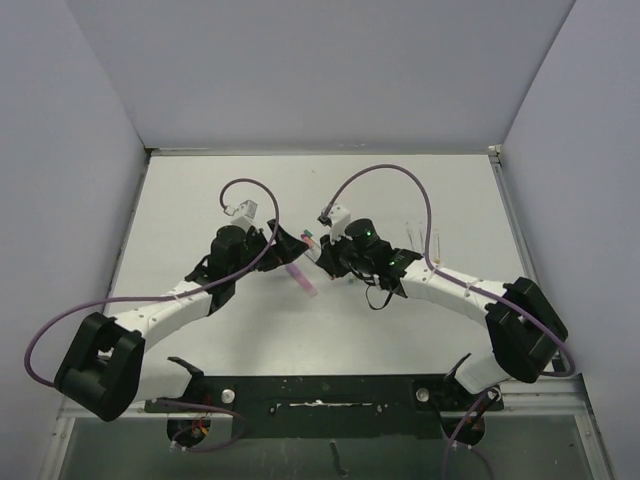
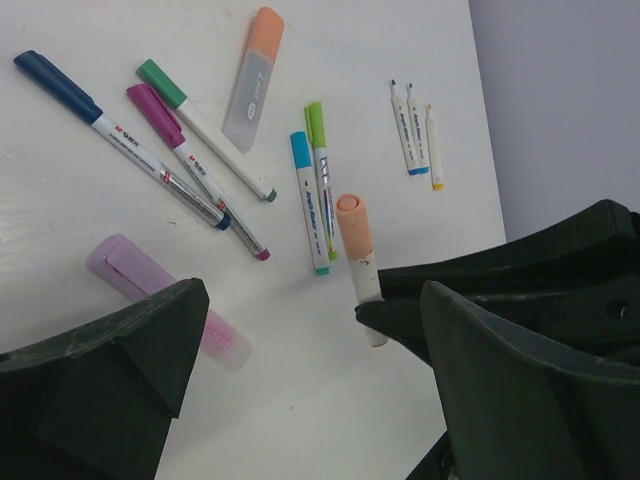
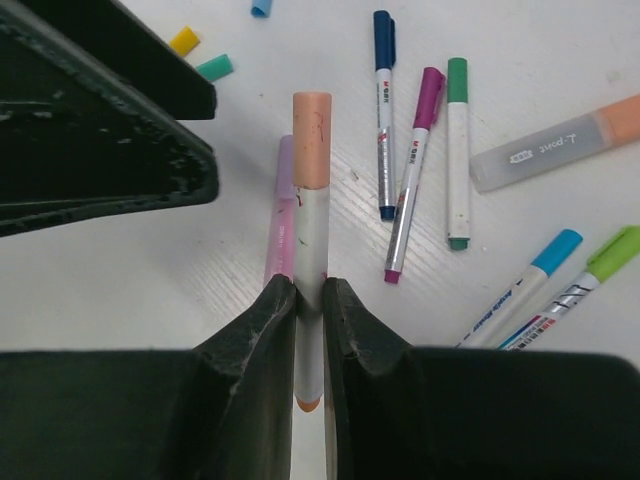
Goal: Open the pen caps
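In the right hand (image 3: 310, 288), gripped, the pen (image 3: 311, 230) points cap-first straight out (left hand (image 2: 310, 300) wide)

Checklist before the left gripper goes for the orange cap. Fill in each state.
1. Right gripper shut on the orange pen by its barrel: ok.
2. Orange cap on the pen, sticking out beyond the grip: ok.
3. Left gripper open: ok.
4. Orange cap between the left jaws: not ok; in the right wrist view it stands beside them.
5. Hold firm enough for a pull: cannot tell.
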`<action>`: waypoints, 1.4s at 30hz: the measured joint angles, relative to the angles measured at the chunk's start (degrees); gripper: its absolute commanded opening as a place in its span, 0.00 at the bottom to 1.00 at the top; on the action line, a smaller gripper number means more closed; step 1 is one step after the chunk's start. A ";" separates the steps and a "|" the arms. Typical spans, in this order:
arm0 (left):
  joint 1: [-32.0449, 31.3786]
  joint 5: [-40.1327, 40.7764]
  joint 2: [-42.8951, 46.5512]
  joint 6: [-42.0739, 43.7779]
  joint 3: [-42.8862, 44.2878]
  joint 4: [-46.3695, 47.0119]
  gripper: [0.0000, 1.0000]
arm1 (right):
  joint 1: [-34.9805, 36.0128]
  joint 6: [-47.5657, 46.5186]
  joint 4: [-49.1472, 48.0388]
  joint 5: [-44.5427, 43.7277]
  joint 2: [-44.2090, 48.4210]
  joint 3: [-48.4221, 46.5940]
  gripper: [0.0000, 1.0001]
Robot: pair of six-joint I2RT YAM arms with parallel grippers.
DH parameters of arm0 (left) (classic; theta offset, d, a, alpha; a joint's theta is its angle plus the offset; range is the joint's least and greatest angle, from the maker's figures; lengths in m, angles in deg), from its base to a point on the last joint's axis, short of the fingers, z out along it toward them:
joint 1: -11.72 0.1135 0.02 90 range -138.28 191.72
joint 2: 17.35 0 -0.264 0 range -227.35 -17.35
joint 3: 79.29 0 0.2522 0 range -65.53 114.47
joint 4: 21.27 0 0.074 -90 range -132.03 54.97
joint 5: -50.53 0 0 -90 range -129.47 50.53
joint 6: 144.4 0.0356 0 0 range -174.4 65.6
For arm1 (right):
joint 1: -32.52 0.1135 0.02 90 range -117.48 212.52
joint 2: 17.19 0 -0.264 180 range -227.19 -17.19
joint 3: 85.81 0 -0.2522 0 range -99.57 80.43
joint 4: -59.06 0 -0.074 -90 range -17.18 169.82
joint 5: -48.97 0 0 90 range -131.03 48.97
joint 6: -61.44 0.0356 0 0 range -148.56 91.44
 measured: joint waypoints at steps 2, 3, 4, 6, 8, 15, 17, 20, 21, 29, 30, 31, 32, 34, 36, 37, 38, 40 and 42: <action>-0.24 0.07 -0.85 -0.68 0.20 1.31 0.86 | 1.16 -0.04 -0.02 0.00 -0.20 -0.31 0.00; -0.35 0.09 -1.29 -0.90 0.22 2.01 0.85 | 1.68 -0.11 -0.07 0.00 -0.39 -0.57 0.00; -0.39 0.11 -1.68 -1.14 0.24 2.62 0.84 | 2.16 -0.15 -0.24 0.00 -0.61 -0.83 0.00; -0.46 0.13 -2.23 -1.38 0.26 3.30 0.81 | 2.99 -0.22 -0.72 0.00 -1.11 -1.25 0.00; -0.55 0.13 -2.62 -1.60 0.26 3.89 0.78 | 3.61 -0.39 -1.18 0.02 -1.53 -1.33 0.00; -0.81 0.13 -3.15 -2.47 0.39 5.68 0.62 | 5.40 -0.92 -1.49 0.22 -2.14 -1.73 0.00; -0.81 0.13 -3.19 -2.60 0.42 5.99 0.56 | 5.70 -1.03 -1.64 0.33 -2.14 -1.75 0.00; -0.81 0.13 -3.23 -2.80 0.42 6.36 0.49 | 6.16 -1.03 -1.70 0.39 -2.14 -1.81 0.00; -0.81 0.13 -3.23 -2.80 0.42 6.45 0.46 | 6.32 -1.03 -1.84 0.37 -2.14 -1.81 0.00; -0.81 0.13 -3.23 -2.95 0.42 7.08 0.30 | 6.67 -1.03 -2.60 0.33 -2.14 -1.81 0.00; -0.81 0.13 -3.23 -2.99 0.42 7.15 0.24 | 6.67 -1.03 -2.62 0.31 -2.14 -1.81 0.00; -0.81 0.15 -3.23 -3.04 0.42 7.26 0.20 | 6.67 -1.01 -2.67 0.28 -2.14 -1.81 0.00; -0.81 0.20 -3.23 -3.08 0.42 7.43 0.13 | 6.67 -1.03 -2.73 0.24 -2.12 -1.81 0.00; -0.81 0.37 -3.23 -3.28 0.42 7.72 0.04 | 6.67 -1.01 -2.93 0.04 -2.12 -1.81 0.00; -0.81 0.57 -3.23 -3.10 0.39 7.80 0.00 | 6.67 -1.01 -2.97 -0.17 -2.01 -1.81 0.00; -0.81 0.61 -3.23 -3.21 0.39 7.93 0.00 | 6.67 -0.98 -2.97 -0.26 -1.92 -1.81 0.00; -0.81 0.61 -3.23 -3.26 0.39 8.07 0.00 | 6.67 -0.98 -2.99 -0.33 -1.86 -1.81 0.01; -0.81 0.61 -3.30 -3.37 0.39 8.44 0.00 | 6.67 -0.98 -2.95 -0.57 -1.66 -1.81 0.34; -0.81 0.50 -3.32 -3.43 0.39 8.74 0.00 | 6.67 -0.68 -2.99 -0.74 -1.55 -1.81 0.51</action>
